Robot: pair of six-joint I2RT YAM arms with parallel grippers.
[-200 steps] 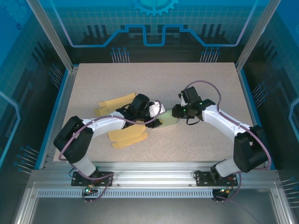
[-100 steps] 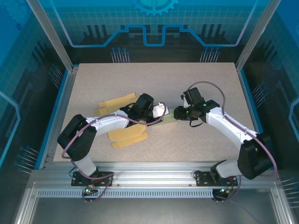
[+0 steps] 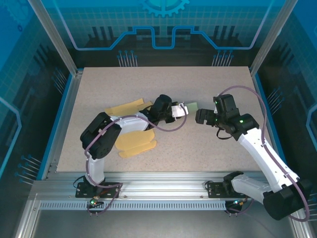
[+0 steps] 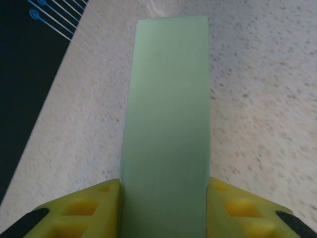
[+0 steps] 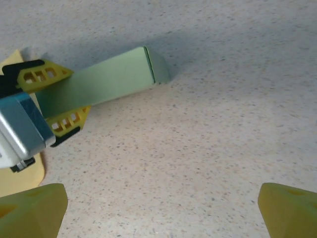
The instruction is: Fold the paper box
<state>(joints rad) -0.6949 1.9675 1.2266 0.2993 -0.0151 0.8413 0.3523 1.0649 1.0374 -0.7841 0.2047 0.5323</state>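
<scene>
The left hand (image 3: 181,110) is clamped on one end of the pale green paper box (image 5: 106,82), a long, folded block that juts from between its yellow fingers (image 5: 45,74) over the middle of the speckled table (image 3: 208,84). The right hand (image 3: 199,117) hangs near the box's free end, apart from it, its fingers spread wide and gripping nothing. Flat yellow sheets (image 3: 134,143) lie on the table beside the left arm.

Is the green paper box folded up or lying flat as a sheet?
Folded: the green paper box shows a long side and an end face, like a block, in the left gripper.
</scene>
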